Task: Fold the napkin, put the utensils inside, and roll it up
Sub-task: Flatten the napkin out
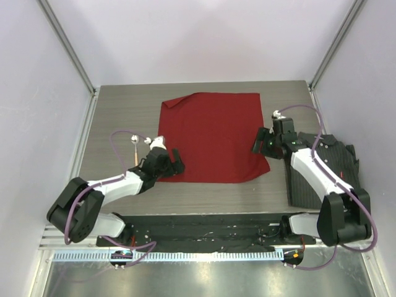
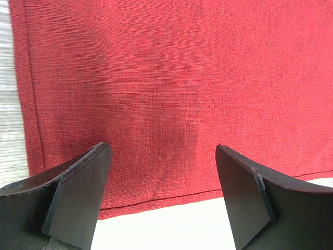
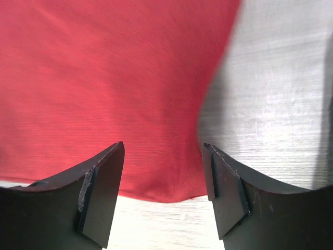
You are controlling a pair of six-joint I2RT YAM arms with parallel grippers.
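Wooden utensil (image 1: 136,153) lay near the worktop's (image 1: 117,111) left edge, outside the cloth. Left gripper (image 1: 175,162) hovered, jaws spread and empty, at the near-left corner of the red napkin (image 1: 213,133), which lay flat mid-worktop. Right gripper (image 1: 260,141) gaped empty at the near-right corner. Judged: no fold made; all steps were pending.

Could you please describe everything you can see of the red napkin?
The napkin is a deep-red square of woven cloth with a stitched hem, spread nearly flat, unfolded, on the grey table. Its far left corner is turned over and rumpled. The open left hand sits at its near left corner and the open right hand at its right edge; whether either touches it is unclear.
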